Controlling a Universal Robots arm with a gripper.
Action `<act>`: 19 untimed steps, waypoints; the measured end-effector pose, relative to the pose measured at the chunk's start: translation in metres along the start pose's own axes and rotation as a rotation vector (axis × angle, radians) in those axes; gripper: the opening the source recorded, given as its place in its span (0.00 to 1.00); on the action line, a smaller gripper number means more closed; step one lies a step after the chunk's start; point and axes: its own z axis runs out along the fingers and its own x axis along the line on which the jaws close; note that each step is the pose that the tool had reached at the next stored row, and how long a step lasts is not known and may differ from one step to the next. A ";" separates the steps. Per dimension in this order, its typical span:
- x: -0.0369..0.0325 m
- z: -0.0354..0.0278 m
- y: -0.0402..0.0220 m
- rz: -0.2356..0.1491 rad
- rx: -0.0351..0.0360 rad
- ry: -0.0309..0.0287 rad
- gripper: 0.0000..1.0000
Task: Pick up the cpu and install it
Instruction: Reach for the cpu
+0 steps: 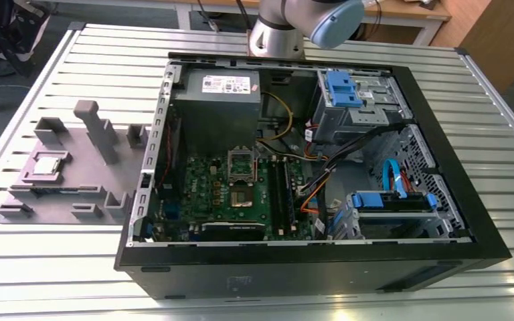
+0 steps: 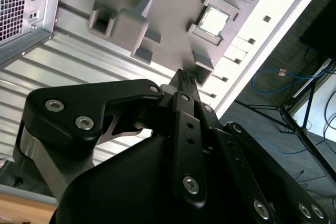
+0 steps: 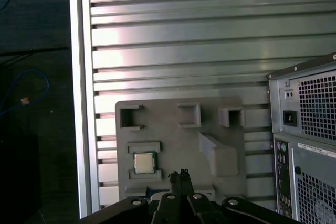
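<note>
While the gripper [image 3: 181, 174] hung over the grey fixture plate [image 3: 168, 140], its two black fingers were pressed together with nothing between them. The cpu [image 3: 144, 162] lay well below the fingertips, clear of them, untouched, seated in a shallow square pocket of the plate. In the exterior view the plate sat on the slatted metal table [image 1: 105, 47] at the exterior view's left of the open computer case [image 1: 328, 267]. The cpu rested well apart from the motherboard [image 1: 230, 194] inside that case. The gripper's own black body covered the plate's nearest edge in both wrist views, and the robot arm [image 1: 306, 23] was cut off by the picture edge in the exterior view. Any markings on the chip were too small to make out. The cpu lay flat, silvery metal top facing up. Being square, it showed no long axis; its sides ran parallel to the pocket's walls.
</note>
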 end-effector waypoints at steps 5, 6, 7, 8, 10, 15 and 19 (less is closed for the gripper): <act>0.0011 0.0018 -0.0002 0.000 0.0000 0.0001 0.11; 0.0013 0.0022 -0.0002 0.000 0.0000 0.0000 0.11; 0.0014 0.0024 -0.0002 0.000 0.0000 0.0000 0.11; 0.0015 0.0028 -0.0002 0.000 0.0000 0.0000 0.11; 0.0017 0.0033 -0.0003 0.000 0.0000 0.0000 0.11; 0.0024 0.0051 -0.0004 0.000 0.0000 0.0000 0.11; 0.0031 0.0066 -0.0006 0.000 0.0000 0.0000 0.11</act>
